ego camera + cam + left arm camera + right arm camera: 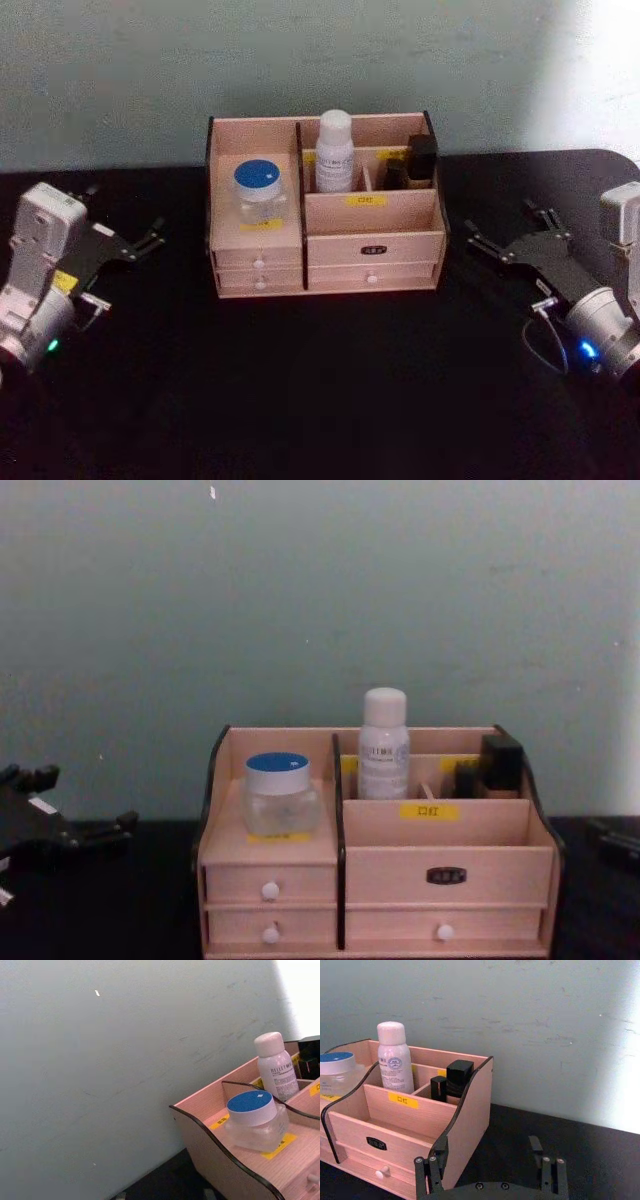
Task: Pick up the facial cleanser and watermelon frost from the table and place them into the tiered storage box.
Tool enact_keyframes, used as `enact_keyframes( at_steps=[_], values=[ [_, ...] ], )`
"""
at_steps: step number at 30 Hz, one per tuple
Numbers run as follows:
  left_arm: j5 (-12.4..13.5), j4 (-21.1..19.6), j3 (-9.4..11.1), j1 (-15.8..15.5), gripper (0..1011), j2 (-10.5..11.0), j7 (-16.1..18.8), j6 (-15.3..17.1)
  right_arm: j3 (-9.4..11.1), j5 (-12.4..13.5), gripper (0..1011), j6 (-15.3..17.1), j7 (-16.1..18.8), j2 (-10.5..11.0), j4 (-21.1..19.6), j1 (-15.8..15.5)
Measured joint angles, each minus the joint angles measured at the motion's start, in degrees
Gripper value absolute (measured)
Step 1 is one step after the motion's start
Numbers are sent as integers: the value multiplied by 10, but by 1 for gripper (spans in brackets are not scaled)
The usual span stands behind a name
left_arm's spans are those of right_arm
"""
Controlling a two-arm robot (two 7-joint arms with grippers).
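I see the light wooden tiered storage box (325,215) with black edges, yellow labels and white-knobbed drawers standing near the back edge of the black table (320,400), roughly midway along it. The watermelon frost (260,195), a squat clear jar with a flat bright-blue lid, sits upright on the box's left shelf above the two small drawers. The facial cleanser (334,152), a tall slim white bottle with a rounded white cap and dark print, stands upright in a rear compartment just right of the box's central divider. A couple of small black cosmetic containers (418,162) stand in the rear compartments at the right end.

My left gripper (150,240) rests over the table toward its left edge, well apart from the box, fingers spread wide and holding nothing. My right gripper (505,235) sits toward the table's right edge, also well clear of the box, its black fingers (547,1172) wide apart and empty.
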Motion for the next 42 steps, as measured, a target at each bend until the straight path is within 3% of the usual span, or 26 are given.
enact_keyframes(
  at_steps=[42],
  values=[
    [0,0,0,0,1001,0,0,0,0,1,1002,0,0,0,0,0]
  ],
)
